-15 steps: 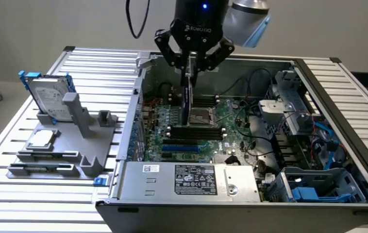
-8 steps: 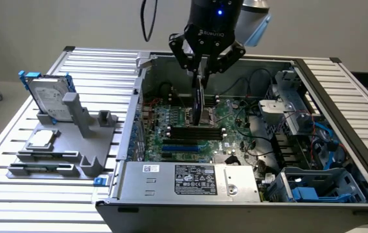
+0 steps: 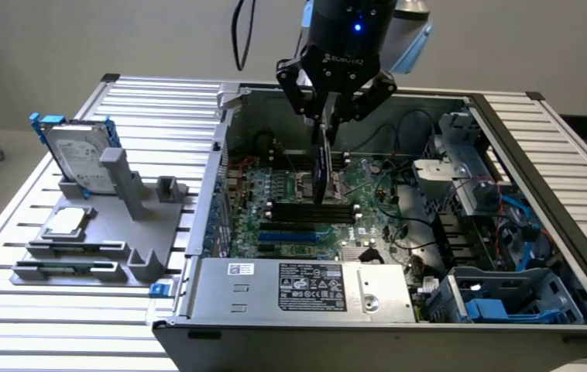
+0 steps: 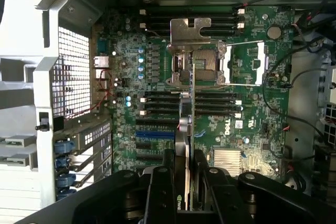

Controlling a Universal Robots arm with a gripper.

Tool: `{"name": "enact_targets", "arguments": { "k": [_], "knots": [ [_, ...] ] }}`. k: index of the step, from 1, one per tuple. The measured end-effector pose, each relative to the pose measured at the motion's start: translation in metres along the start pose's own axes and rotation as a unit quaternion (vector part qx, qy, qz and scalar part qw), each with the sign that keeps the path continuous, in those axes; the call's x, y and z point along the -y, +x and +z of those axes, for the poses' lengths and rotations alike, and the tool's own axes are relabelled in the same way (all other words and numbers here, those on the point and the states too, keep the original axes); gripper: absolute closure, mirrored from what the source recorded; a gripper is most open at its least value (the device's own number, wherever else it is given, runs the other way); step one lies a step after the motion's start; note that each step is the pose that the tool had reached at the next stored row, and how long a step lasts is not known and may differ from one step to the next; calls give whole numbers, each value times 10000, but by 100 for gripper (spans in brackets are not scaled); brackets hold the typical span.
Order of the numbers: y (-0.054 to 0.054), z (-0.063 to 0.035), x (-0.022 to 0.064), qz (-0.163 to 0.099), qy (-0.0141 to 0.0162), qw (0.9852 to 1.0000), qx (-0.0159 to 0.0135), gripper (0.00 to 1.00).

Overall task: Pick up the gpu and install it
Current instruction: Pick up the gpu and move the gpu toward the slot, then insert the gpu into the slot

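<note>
1. A power supply (image 3: 304, 285) lies along the computer case's (image 3: 376, 349) near wall.
2. Behind it, the jaws, partly closed, pinch the gpu (image 3: 323, 167) upright and edge-on over the motherboard's (image 3: 272, 194) middle.
3. Farther back, by the counter's (image 3: 25, 310) left edge, a hard drive (image 3: 79, 155) stands upright.

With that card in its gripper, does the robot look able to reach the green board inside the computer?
Probably yes. The case is open on top, and the gripper, holding the gpu edge-down, hangs right over the motherboard with nothing visible between them.
</note>
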State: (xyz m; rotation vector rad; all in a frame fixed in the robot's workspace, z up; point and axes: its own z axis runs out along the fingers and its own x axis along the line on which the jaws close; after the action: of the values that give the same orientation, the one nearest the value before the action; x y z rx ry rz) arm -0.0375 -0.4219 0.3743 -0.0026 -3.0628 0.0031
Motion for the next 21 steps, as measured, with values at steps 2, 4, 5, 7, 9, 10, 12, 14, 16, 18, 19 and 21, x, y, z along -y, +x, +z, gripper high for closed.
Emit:
{"name": "enact_targets", "arguments": {
  "k": [2,4,5,7,9,10,12,14,16,18,19,21],
  "knots": [
    [0,0,0,0,0,10000,0,74],
    [0,0,0,0,0,10000,0,74],
    [0,0,0,0,0,10000,0,74],
    [0,0,0,0,0,10000,0,74],
    [0,0,0,0,0,10000,0,74],
    [0,0,0,0,0,10000,0,74],
    [0,0,0,0,0,10000,0,74],
    [0,0,0,0,0,10000,0,74],
    [0,0,0,-1,0,10000,0,74],
    [0,0,0,-30,1,10000,0,74],
    [0,0,0,-56,3,10000,0,74],
    [-1,1,0,-188,11,9998,4,74]
  ]
}}
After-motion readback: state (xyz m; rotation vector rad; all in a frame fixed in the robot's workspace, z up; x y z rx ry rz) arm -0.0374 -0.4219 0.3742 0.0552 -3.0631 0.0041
